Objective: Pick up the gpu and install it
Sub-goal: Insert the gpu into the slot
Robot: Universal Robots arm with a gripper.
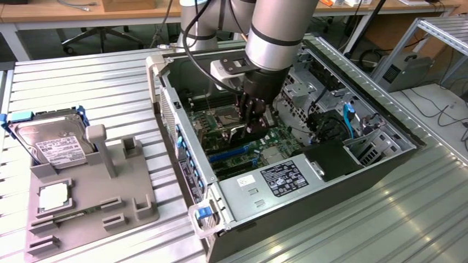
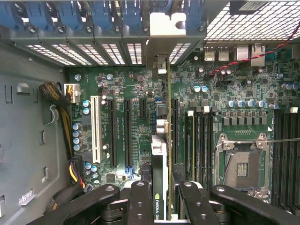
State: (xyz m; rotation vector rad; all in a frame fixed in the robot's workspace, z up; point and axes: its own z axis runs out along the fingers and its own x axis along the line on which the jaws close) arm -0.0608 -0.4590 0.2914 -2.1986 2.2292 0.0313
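Observation:
The gpu (image 2: 159,154), a thin black card seen edge-on with an NVIDIA label, stands upright over the green motherboard (image 2: 136,89) among the long expansion slots. Its silver bracket (image 2: 158,51) reaches the case's rear slot openings. My gripper (image 2: 163,199) is shut on the card's upper edge, with black fingers (image 2: 139,201) on either side. In the exterior view the gripper (image 1: 253,121) is lowered inside the open computer case (image 1: 183,159), holding the dark gpu (image 1: 257,130) just above the board. Whether the card's edge connector sits in a slot is hidden.
A grey fixture (image 1: 95,203) at the exterior view's left holds a silver hard drive (image 1: 50,141) and a small chip (image 1: 54,197). Inside the case are the power supply (image 1: 281,178), a drive cage (image 1: 365,145), cables, a white slot (image 2: 96,131) and the CPU socket (image 2: 241,168).

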